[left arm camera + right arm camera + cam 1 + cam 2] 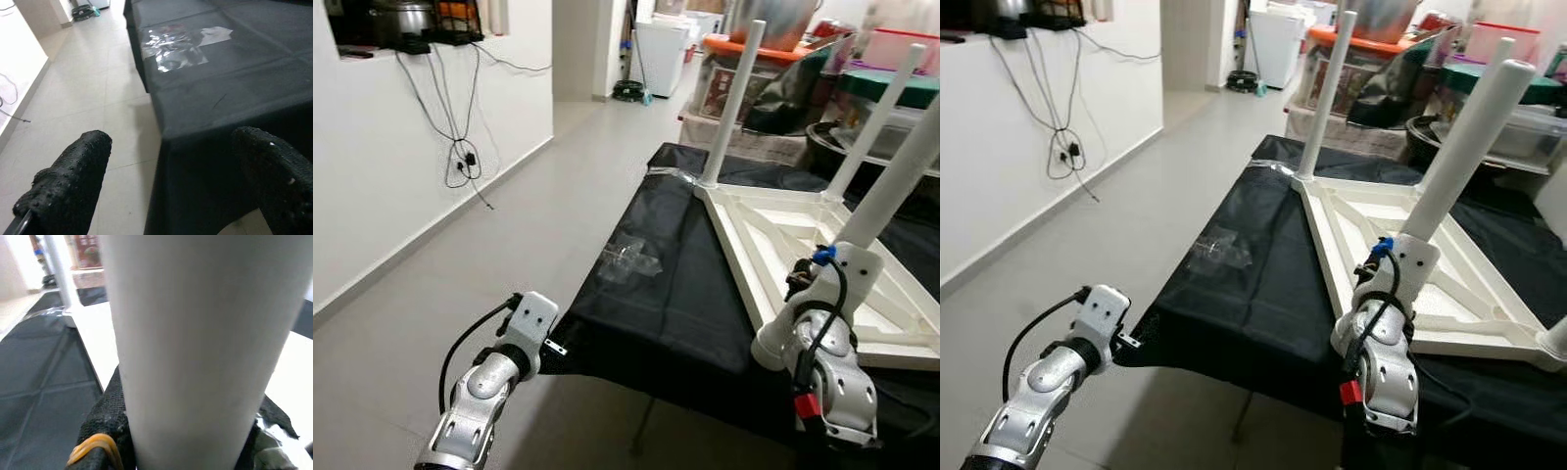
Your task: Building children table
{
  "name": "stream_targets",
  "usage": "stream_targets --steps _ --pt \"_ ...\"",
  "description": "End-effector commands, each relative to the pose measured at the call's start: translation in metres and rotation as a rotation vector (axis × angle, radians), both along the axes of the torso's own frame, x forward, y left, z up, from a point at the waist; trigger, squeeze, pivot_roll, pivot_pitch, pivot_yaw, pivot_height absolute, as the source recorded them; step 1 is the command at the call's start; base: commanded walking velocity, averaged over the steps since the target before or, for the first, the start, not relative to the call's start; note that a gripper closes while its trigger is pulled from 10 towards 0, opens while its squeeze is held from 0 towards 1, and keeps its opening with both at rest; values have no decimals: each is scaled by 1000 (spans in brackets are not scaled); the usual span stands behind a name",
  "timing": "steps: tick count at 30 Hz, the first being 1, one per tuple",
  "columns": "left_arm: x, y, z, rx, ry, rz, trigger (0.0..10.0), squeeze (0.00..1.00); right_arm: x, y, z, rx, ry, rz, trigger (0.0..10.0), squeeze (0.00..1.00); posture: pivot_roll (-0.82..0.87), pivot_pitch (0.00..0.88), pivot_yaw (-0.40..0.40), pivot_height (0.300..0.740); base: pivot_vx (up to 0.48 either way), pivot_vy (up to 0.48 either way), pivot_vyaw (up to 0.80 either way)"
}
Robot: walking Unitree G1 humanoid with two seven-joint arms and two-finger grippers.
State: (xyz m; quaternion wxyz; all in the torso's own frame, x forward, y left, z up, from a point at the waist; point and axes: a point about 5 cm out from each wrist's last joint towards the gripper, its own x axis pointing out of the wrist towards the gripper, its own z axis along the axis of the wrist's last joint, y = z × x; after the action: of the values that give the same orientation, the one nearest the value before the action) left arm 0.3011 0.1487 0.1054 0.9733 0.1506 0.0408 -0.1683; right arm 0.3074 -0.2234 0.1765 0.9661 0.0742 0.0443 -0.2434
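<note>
An upturned white children's table [783, 230] lies on a black-covered worktable [675, 304]. Two white legs [729, 108] stand at its far corners. My right gripper [186, 426] is shut around a third white leg [901, 176], which stands tilted at the near side; its black fingers [105, 423] hug the tube on both sides. My left gripper [171, 181] is open and holds nothing, just off the worktable's near left corner, partly over the floor. A piece of clear plastic lies on the black cover, ahead of the left gripper.
Grey tiled floor [509, 225] gives free room left of the worktable. A white wall with hanging cables [460, 157] runs along the far left. Boxes, bins and bags [773, 69] crowd the space behind the worktable, with a white appliance [661, 54] further back.
</note>
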Motion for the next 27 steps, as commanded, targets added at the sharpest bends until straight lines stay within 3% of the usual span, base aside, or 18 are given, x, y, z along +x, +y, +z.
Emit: stream_targets --steps 1,3,4,7,8,9,10,12,13,15,17,18,19,21,24,25,26,27 --pt "1 -3 -2 -5 12 -8 10000 0 -1 -2 -26 26 118 17 10000 0 102 0 -109 740 0 0 0" --pt "2 -3 -1 -6 11 -7 10000 0 1 -7 -21 8 94 18 10000 0 102 0 -109 740 0 0 0" --pt "2 -3 -1 -6 10 -6 10000 0 1 -10 -19 -3 79 15 10000 1000 102 0 -109 740 0 0 0" --pt "1 -3 -1 -8 10 -5 10000 0 4 -23 -10 -25 57 -1 10000 1000 101 0 -115 740 0 0 0" --pt "0 -3 -2 -11 11 -5 10000 0 9 -31 0 -11 25 70 10000 0 101 0 -115 740 0 0 0" --pt "-2 -4 -3 -15 12 -9 10000 0 16 -35 10 -7 -22 229 10000 0 97 0 -118 740 0 0 0" --pt "-2 -4 -3 -15 12 -9 10000 0 16 -35 10 -7 -22 229 10000 0 97 0 -118 740 0 0 0" --pt "-3 -5 -4 -20 12 -14 10000 0 20 -37 19 -1 -67 416 10000 0 97 0 -118 740 0 0 0" --pt "-3 -5 -4 -20 12 -14 10000 0 20 -37 19 -1 -67 416 10000 0 97 0 -118 740 0 0 0" --pt "-3 -6 -4 -20 13 -22 10000 0 17 -32 19 -50 -64 631 10000 0 96 0 -112 740 0 0 0" --pt "-3 -6 -4 -20 13 -22 10000 0 17 -32 19 -50 -64 631 10000 0 96 0 -112 740 0 0 0" --pt "-3 -7 -3 -18 11 -28 10000 0 17 -32 13 -66 -22 704 0 0 101 0 -116 740 0 0 0" --pt "-2 -6 -2 -17 8 -27 10000 0 18 -33 2 -62 28 703 0 0 103 0 -117 740 0 0 0" --pt "-1 -5 -1 -15 4 -24 10000 0 23 -36 -16 -29 109 567 0 0 109 0 -117 740 0 0 0" --pt "-2 -4 -1 -15 5 -23 10000 0 23 -38 -26 -4 141 412 0 0 112 0 -116 740 0 0 0" --pt "-2 -4 -1 -15 5 -23 10000 0 23 -38 -26 -4 141 412 0 0 112 0 -116 740 0 0 0" --pt "-3 -4 -1 -14 6 -24 10000 0 19 -45 -31 16 146 197 0 0 106 0 -115 740 0 0 0" --pt "-3 -4 -1 -14 6 -24 10000 0 19 -45 -31 16 146 197 0 0 106 0 -115 740 0 0 0"
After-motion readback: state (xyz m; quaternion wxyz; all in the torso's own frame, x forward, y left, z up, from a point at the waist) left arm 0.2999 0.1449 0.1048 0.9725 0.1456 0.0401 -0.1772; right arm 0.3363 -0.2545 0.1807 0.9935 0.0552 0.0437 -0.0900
